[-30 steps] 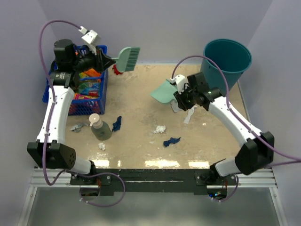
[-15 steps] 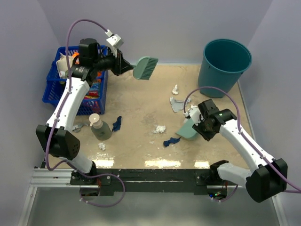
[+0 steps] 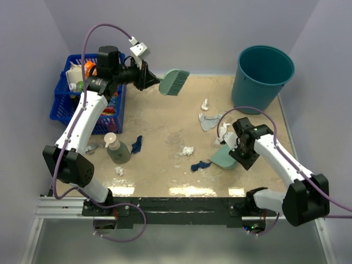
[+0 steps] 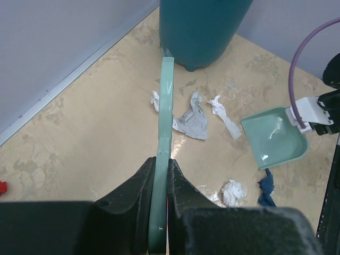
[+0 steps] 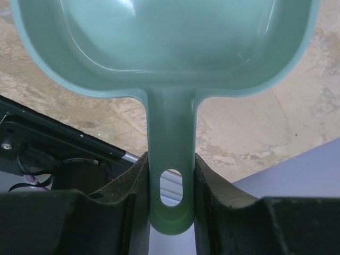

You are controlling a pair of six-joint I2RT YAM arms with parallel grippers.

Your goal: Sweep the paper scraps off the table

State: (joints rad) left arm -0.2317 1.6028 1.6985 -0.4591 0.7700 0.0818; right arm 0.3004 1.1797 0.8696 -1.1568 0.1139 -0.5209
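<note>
Inside the pale lilac walls, the big square mottled sandy-beige table (image 3: 159, 118) is taking up nearly everything. A tall round teal plastic bucket (image 3: 264, 77) is sitting at its far right corner, and a blue plastic slatted basket (image 3: 61, 107) is standing at the far left.

The left gripper (image 3: 147, 78) is hovering up by the back wall, its jaws pinching the handle of the teal bristled hand brush (image 3: 174, 81). The right gripper (image 3: 234, 144) is pinching the handle of the pale teal plastic dustpan (image 3: 224, 158), which is lying low over the near right part of the table. A clear soap bottle (image 3: 115, 147) is standing near the basket.

The small crumpled paper scraps (image 3: 187, 150), white, grey-blue and navy, are lying scattered across the middle. One navy bit (image 3: 201, 165) is just beside the pan's mouth.

Compared with a second ago, the dustpan is way down from near the bucket. The brush is further right, clear of the basket. The scraps are lying where they were.
</note>
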